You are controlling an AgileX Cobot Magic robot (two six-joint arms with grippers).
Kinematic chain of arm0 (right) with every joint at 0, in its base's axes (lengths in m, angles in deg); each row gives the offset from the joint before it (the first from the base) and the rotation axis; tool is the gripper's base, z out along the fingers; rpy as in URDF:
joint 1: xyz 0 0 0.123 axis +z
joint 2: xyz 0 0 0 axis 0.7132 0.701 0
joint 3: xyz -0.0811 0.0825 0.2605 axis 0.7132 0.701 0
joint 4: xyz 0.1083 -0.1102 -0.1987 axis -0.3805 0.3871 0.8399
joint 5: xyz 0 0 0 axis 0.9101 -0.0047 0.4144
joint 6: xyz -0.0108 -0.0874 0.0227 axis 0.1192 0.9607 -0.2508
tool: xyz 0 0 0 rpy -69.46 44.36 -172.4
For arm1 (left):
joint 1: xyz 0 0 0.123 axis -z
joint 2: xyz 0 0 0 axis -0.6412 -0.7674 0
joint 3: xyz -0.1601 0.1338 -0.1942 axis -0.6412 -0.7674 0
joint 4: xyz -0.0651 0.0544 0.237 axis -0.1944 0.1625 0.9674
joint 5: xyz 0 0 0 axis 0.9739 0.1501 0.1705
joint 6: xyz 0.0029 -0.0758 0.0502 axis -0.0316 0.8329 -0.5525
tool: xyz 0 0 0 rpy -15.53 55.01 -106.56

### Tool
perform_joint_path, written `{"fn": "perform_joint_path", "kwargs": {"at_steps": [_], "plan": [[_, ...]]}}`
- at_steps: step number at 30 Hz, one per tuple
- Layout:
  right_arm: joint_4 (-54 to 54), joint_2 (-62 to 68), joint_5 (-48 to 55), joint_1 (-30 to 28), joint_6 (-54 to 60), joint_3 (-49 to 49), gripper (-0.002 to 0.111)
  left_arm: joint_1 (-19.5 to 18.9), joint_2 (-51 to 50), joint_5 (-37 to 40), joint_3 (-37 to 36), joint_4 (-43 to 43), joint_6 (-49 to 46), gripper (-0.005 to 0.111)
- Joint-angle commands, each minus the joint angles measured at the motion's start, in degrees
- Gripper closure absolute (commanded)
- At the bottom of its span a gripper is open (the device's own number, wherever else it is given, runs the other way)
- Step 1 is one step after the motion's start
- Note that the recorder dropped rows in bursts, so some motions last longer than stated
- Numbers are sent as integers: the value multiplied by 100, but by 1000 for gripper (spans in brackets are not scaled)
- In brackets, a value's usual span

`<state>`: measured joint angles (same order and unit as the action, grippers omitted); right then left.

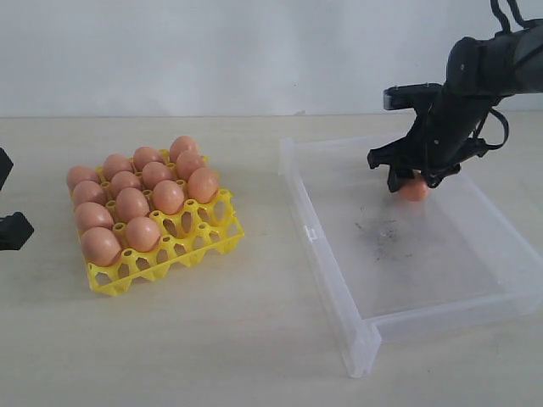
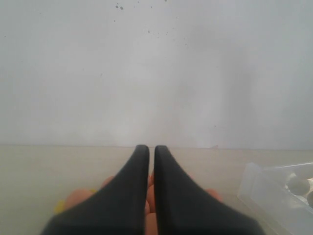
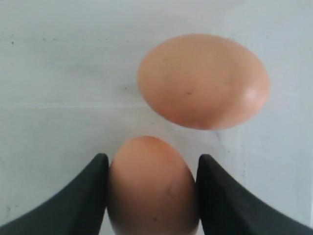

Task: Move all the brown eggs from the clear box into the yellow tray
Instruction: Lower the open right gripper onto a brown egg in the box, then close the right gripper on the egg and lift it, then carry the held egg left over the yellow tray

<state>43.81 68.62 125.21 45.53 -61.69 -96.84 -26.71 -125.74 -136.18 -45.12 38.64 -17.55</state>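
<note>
In the right wrist view a brown egg (image 3: pixel 151 188) stands between the two black fingers of my right gripper (image 3: pixel 152 157), and both fingers press against its sides. A second brown egg (image 3: pixel 203 81) lies just beyond it on the clear box floor (image 3: pixel 58 98). From the exterior view the right gripper (image 1: pixel 411 180) is down in the far part of the clear box (image 1: pixel 338 275), over an egg (image 1: pixel 416 191). The yellow tray (image 1: pixel 204 242) at the left holds several brown eggs (image 1: pixel 131 203). My left gripper (image 2: pixel 152 148) is shut and empty, with blurred eggs (image 2: pixel 78 198) below it.
The box floor carries dark scuff marks (image 1: pixel 382 231). The tray's front right cups are bare. A corner of the clear box (image 2: pixel 279 191) shows in the left wrist view. Part of the left arm (image 1: pixel 13 229) sits at the left edge, beside the tray.
</note>
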Motion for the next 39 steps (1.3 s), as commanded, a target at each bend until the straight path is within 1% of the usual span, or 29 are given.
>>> {"fn": "perform_joint_path", "kwargs": {"at_steps": [1, 3, 5, 8, 10, 11, 12, 14, 15, 17, 20, 24, 26, 27, 28, 29, 31, 33, 34, 35, 38, 39], "plan": [[-190, -196, -216, -8, 436, -21, 108, 3, 33, -64, -32, -40, -6, 103], [-658, -316, -344, -8, 850, 8, 108, 3, 33, -64, -32, -40, -6, 103], [-1494, -462, -521, -4, 1599, 123, 108, 3, 33, -64, -32, -40, -6, 103], [-3628, -735, -744, -4, 3380, 515, 108, 3, 33, -64, -32, -40, -6, 103], [-5246, -888, -706, -4, 5111, 868, 108, 3, 33, -64, -32, -58, -31, 103], [-5877, -934, -663, -4, 5694, 1022, 108, 3, 33, -64, -32, -58, -44, 103], [-6780, -986, -565, -4, 6545, 1251, 108, 3, 33, -64, -32, -58, -44, 103], [-7906, -1012, -215, -4, 7609, 1538, 108, 3, 33, -64, -32, -58, -44, 103], [-8636, -1012, 166, -4, 8343, 1738, 108, 3, 33, -64, -32, -58, -44, 103], [-9398, -1012, 833, -8, 9288, 2038, 108, 3, 33, -64, -32, -58, -44, 103], [-9398, -1012, 1694, -4, 10153, 2304, 108, 3, 33, -64, -32, -58, -44, 103], [-9398, -1012, 1929, 191, 10857, 2544, 108, 3, 33, -64, -32, -58, -44, 103], [-9398, -1012, 2020, 526, 11280, 2568, 108, 3, 33, -64, -32, -47, -44, 103], [-9398, -1026, 1993, 843, 11469, 2554, 108, 3, 33, -64, -32, -47, -44, 103], [-9398, -1026, 1839, 1014, 11460, 2527, 108, 3, 33, -64, -32, -47, -44, 103], [-9398, -1039, 1474, 1242, 11304, 2485, 108, 3, 33, -64, -32, -47, -44, 103], [-9398, -1110, 375, 1645, 10585, 2471, 108, 3, 33, -64, -32, -47, -44, 103], [-9398, -1175, 41, 1789, 10068, 2471, 108, 3, 33, -64, -32, -47, -44, 103], [-9398, -1220, 220, 1834, 9915, 2471, 108, 3, 33, -64, -32, -47, -44, 103], [-9398, -1250, 665, 1835, 9889, 2471, 108, 3, 33, -64, -32, -47, -44, 103], [-9398, -1378, 2729, 1835, 10283, 2471, 108, 3, 33, -64, -32, -47, -72, 103], [-9398, -1443, 2810, 1835, 10434, 2471, 108, 3, 33, -64, -32, -47, -72, 103]]}}
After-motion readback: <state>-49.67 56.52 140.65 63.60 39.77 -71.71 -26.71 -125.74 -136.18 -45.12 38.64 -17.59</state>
